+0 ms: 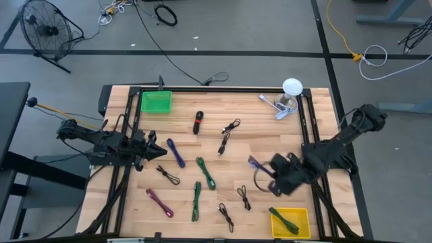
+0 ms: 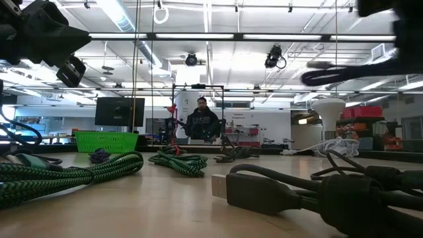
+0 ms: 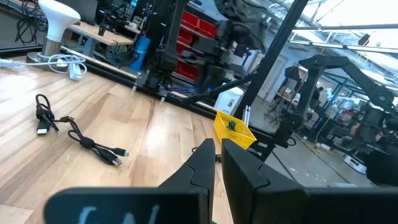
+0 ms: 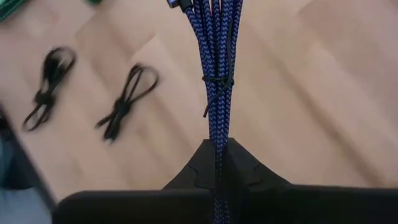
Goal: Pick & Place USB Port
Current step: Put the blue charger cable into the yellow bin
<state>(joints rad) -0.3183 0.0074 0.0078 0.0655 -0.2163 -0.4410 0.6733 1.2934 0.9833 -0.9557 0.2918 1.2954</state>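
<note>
The right fingers [image 4: 217, 163] are clamped on a bundled purple cable [image 4: 216, 56], tied at its middle with a thin black tie, the cable hanging over bare wood. From above, this gripper [image 1: 278, 177] sits at about four o'clock on the surface [image 1: 256, 135], with the purple cable's end [image 1: 254, 162] sticking out toward the middle. The left fingers [image 3: 214, 163] are pressed nearly together with only a narrow slit between them and nothing in it; that gripper [image 1: 154, 150] hovers at about nine o'clock.

A yellow bin [image 1: 305, 214] stands at five o'clock, just beyond the right gripper, and holds a green cable [image 1: 284, 221]. A green bin [image 1: 156, 101] stands at eleven o'clock; it looks empty.

Loose cables lie across the wood: a second purple cable [image 1: 175, 152] just beside the left gripper, green cables [image 1: 206, 173] near the centre and at six o'clock, a pink cable [image 1: 159, 202] at seven o'clock, and several black cables [image 1: 231, 127] spread between them. A small black and red object [image 1: 198, 122] lies at twelve o'clock. A white lamp [image 1: 291, 90] with a white cord stands at one o'clock.

Beyond the surface, a fan [image 1: 44, 28] stands on the grey floor at ten o'clock, and a person [image 2: 201, 123] sits far back in the room
</note>
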